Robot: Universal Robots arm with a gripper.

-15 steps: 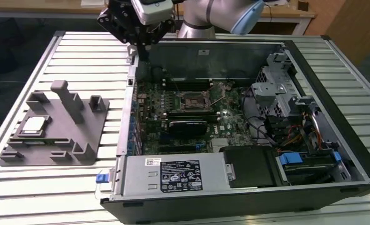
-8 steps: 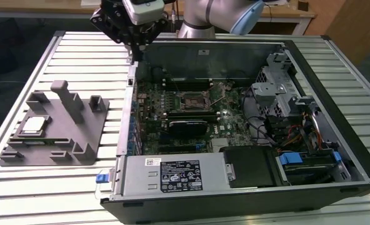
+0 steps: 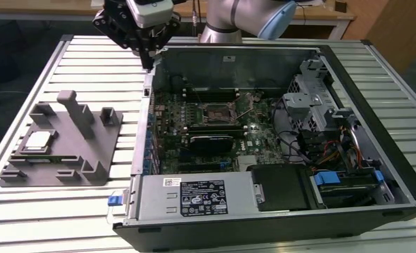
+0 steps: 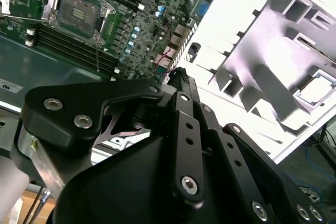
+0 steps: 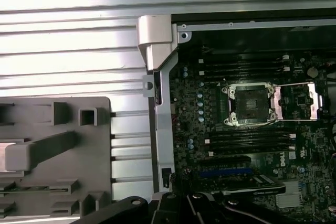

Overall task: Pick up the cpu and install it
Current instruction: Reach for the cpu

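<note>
The cpu, a small pale silver square, lies in a recess of the grey holder on the table, at the exterior view's left; in the second wrist view the cpu is a bright square in that holder. The motherboard socket stands with its metal frame swung open inside the computer case, seen too in both wrist views as the socket. My gripper hangs above the case's back left corner, between holder and socket. Its fingers meet at the tips, shut on nothing.
The open black computer case holds the motherboard, a black fan shroud, a power supply and drive cages. A grey upright post rises from the holder. A green strip module lies in the holder beside the cpu.
</note>
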